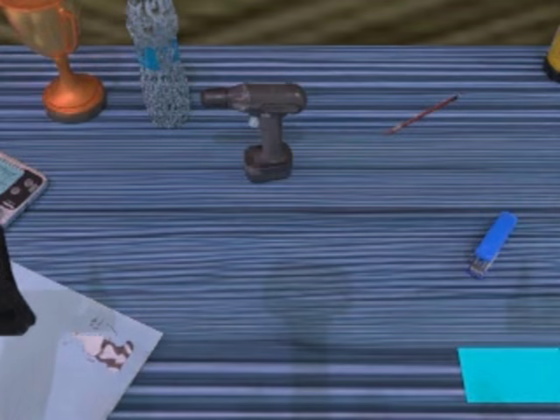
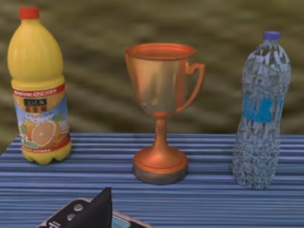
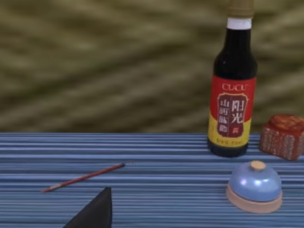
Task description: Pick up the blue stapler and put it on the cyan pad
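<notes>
Top view: the blue-striped worktop [image 1: 350,262] carries the small bright blue stapler [image 1: 493,242] with a silvery metal end, lying tilted and free, well to the right of the dark grey power drill [image 1: 262,127]. The flat plain cyan pad [image 1: 509,374] lies near the stapler but apart from it, at the worktop's near right corner. A thin red pencil [image 1: 423,114] lies to the right of the drill, beyond the stapler. To the left of the drill stand a clear crinkled plastic water bottle [image 1: 158,66] and an orange metal trophy cup [image 1: 63,61]. A small device with a screen [image 1: 16,185] and a large pale grey paper sheet [image 1: 61,359] lie far to the drill's left. The left gripper [image 1: 10,302] shows as a dark shape over the paper's edge; I cannot tell how its jaws stand. The right gripper is not visible.

Left wrist view: a yellow orange-juice bottle [image 2: 38,90] with a red cap stands beside the trophy cup, opposite the water bottle. A dark fingertip [image 2: 97,211] shows at the frame's edge.

Right wrist view: 1 dark soy sauce bottle [image 3: 233,85] with a red label, a red-brown block [image 3: 284,135] and a blue dome bell [image 3: 255,186] stand together, well apart from the pencil. Only 1 dark fingertip [image 3: 97,211] shows, so the jaws' state stays unclear.
</notes>
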Controlling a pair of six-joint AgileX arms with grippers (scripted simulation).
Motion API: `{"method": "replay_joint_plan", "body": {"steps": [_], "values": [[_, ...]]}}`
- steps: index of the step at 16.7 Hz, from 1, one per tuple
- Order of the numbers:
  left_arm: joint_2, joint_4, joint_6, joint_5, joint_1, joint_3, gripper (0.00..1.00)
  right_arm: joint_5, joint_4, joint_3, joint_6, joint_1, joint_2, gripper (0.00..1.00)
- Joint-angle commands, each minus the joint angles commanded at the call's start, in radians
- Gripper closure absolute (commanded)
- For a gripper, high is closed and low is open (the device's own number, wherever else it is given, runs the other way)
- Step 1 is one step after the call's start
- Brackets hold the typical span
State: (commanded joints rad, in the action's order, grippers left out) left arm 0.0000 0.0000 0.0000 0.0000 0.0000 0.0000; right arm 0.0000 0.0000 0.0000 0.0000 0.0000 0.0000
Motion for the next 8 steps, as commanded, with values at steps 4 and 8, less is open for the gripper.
{"method": "replay_joint_plan", "body": {"steps": [4,8], "values": [[0.0,0.0,0.0,0.0,0.0,0.0,0.0,-0.001,-0.022,0.03,0.017,0.004,0.031,0.0],[0.0,0.0,0.0,0.0,0.0,0.0,0.0,-0.002,-0.142,0.207,0.112,0.025,0.219,0.0]]}}
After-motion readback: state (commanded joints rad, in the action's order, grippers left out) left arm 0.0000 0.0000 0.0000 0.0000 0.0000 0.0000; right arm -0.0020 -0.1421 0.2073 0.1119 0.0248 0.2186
